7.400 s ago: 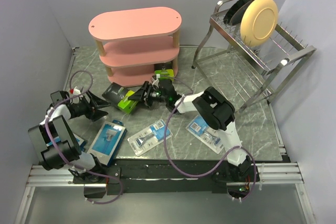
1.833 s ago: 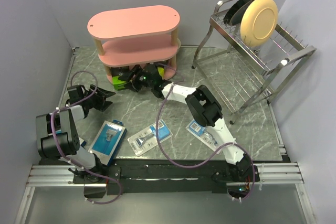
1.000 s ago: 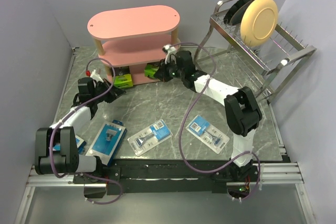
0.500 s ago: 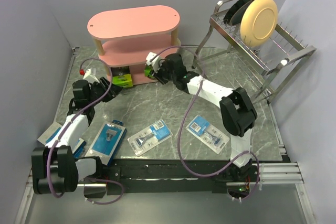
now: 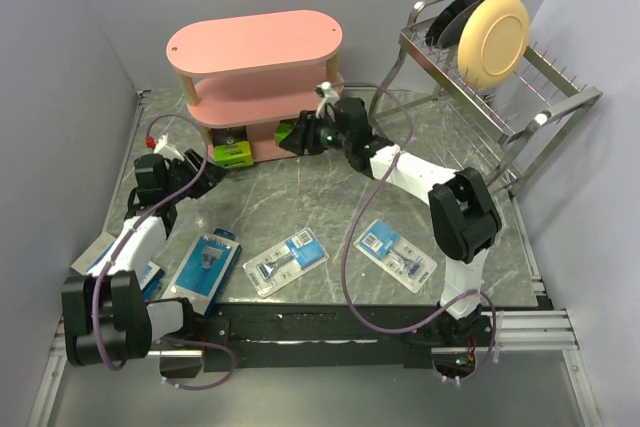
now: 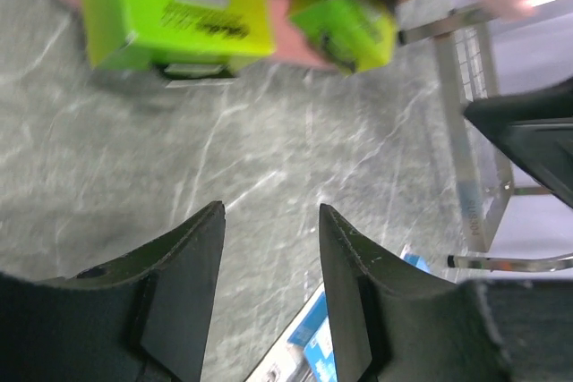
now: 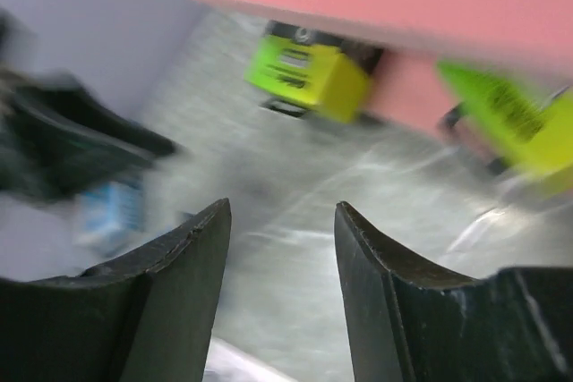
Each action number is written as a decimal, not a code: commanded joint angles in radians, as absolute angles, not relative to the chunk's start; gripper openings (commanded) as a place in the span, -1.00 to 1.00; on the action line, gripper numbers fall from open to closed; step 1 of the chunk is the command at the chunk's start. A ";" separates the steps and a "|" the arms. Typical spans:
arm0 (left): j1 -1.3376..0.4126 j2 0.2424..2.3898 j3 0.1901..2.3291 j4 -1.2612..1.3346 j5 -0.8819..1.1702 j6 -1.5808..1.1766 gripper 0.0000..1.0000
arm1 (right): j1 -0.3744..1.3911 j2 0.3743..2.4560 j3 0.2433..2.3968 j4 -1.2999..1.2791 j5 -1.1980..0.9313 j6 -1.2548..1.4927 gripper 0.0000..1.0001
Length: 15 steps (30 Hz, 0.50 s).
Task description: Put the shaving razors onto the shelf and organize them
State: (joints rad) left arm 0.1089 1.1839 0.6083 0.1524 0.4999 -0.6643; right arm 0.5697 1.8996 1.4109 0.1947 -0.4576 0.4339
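While both arms point toward pink shelf (image 5: 256, 45), we see neither holding anything. Left gripper (image 6: 269, 221): fingers apart, only marble table (image 6: 224, 149) between them. Ahead of it, two black razor boxes with lime ends: first box (image 6: 175, 11) ahead-left, second box (image 6: 345, 11) ahead-right, both at shelf's lowest level; we cannot tell whether on board or table. Right gripper (image 7: 282, 212): fingers apart, empty, same boxes blurred ahead. Behind both grippers, clear blister pack (image 5: 286, 260), second blister pack (image 5: 397, 250), blue-carded pack (image 5: 205, 269) lie flat.

Pink shelf (image 5: 255, 42), lime-green box ends (image 6: 175, 11), grey marbled table (image 5: 300, 197)
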 commanded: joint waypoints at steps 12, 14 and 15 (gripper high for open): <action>0.158 1.364 0.709 0.090 0.508 -0.643 0.03 | 0.515 2.089 1.543 0.154 -0.289 1.322 0.13; 0.161 1.379 0.712 0.092 0.505 -0.640 0.04 | 0.517 2.097 1.551 0.086 -0.264 1.357 0.05; 0.163 1.382 0.713 0.095 0.505 -0.640 0.04 | 0.520 2.097 1.545 0.087 -0.256 1.356 0.04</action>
